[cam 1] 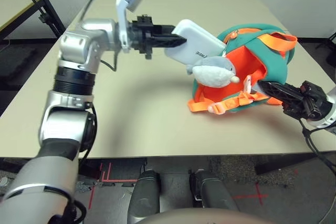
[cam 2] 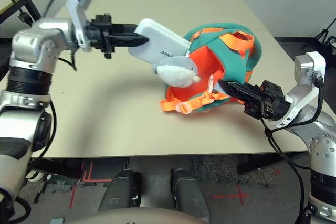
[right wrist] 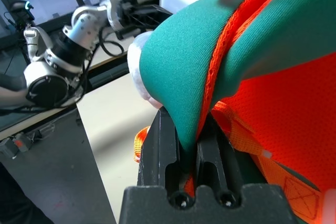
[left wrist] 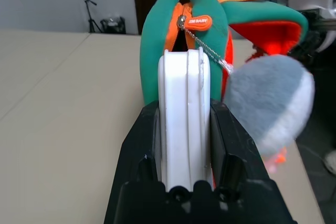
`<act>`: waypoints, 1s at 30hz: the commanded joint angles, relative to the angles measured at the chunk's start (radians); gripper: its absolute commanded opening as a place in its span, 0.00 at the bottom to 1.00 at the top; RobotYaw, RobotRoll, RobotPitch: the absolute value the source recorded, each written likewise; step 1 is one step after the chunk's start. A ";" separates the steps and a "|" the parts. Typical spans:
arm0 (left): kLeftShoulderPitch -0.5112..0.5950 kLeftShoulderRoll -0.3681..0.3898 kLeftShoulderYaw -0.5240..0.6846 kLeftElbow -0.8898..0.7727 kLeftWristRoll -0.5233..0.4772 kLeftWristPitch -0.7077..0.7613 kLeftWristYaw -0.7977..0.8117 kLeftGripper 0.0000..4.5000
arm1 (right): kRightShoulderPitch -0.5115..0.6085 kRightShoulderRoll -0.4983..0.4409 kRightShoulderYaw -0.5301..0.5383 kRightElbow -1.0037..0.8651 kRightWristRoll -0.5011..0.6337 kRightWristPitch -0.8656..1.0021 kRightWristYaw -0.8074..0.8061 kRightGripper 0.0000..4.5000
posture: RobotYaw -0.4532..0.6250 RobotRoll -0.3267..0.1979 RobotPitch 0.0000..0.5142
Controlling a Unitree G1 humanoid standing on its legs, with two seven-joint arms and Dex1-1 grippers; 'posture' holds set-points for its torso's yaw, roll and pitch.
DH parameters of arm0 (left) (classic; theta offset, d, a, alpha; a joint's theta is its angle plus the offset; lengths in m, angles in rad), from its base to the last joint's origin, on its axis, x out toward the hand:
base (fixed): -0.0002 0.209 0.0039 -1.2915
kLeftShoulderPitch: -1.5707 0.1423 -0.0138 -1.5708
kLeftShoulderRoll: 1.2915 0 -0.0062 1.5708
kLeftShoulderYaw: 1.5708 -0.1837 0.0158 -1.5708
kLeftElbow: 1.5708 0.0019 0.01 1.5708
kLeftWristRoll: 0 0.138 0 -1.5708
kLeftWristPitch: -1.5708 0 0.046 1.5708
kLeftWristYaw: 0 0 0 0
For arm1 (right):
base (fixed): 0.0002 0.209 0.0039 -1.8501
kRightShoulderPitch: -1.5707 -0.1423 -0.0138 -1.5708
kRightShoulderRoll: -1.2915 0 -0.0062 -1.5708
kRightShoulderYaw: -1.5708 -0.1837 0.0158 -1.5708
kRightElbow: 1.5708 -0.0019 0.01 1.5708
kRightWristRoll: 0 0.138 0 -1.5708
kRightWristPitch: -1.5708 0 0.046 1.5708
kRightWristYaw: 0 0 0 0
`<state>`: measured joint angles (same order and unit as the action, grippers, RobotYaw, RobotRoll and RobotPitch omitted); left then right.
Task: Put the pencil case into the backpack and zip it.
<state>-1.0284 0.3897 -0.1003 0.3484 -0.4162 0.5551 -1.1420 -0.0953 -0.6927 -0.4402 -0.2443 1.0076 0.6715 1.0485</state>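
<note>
Pencil case [cam 1: 197, 44]: flat, white, rounded corners, small dark lettering near its far end. You have it pinched edge-on in the left gripper [cam 1: 176, 39], both black fingers pressed against its broad faces, held off the table [cam 1: 131, 108]. Its far end sits at the mouth of the backpack [cam 1: 273, 61], right below the orange zipper pull [left wrist: 197, 22]; how far it has entered cannot be made out.

Backpack: small, teal, with orange lining, orange zipper trim and orange straps [cam 1: 220, 106]. It stands upright on the table with the opening facing your left arm. A grey-white plush fish charm [cam 1: 214, 71] hangs from it, just under the case.

Right gripper [right wrist: 189, 145]: fingers closed on a fold of teal fabric at the bag's near edge.

Contents of bag: none visible apart from the case at the mouth.
</note>
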 commanded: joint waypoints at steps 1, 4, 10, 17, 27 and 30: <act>0.016 -0.054 -0.008 0.035 0.049 -0.093 0.063 0.27 | -0.011 0.000 0.011 -0.034 0.027 0.008 -0.001 0.00 | 0.50 0.62 0.14; 0.040 -0.101 -0.020 0.041 0.074 -0.134 0.089 0.27 | -0.015 -0.003 0.017 -0.034 0.022 0.011 -0.002 0.00 | 0.50 0.62 0.14; 0.083 -0.134 -0.044 0.028 0.091 -0.134 0.092 0.27 | -0.021 -0.011 0.023 -0.029 0.015 0.014 0.002 0.00 | 0.50 0.62 0.15; 0.101 -0.122 -0.027 -0.017 0.072 -0.076 0.099 0.84 | -0.025 -0.013 0.029 -0.022 0.010 0.010 0.003 0.00 | 0.50 0.62 0.15; 0.038 -0.056 0.020 -0.032 0.068 -0.063 0.109 1.00 | -0.043 -0.012 0.052 -0.004 -0.008 0.002 0.009 0.00 | 0.51 0.62 0.16; 0.038 -0.042 0.019 -0.040 0.078 -0.064 0.108 0.96 | -0.039 -0.011 0.052 -0.005 -0.011 0.002 0.011 0.00 | 0.51 0.62 0.16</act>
<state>-0.9857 0.3375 -0.0776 0.3229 -0.3413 0.4840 -1.0379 -0.1268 -0.6989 -0.4006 -0.2354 0.9923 0.6812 1.0410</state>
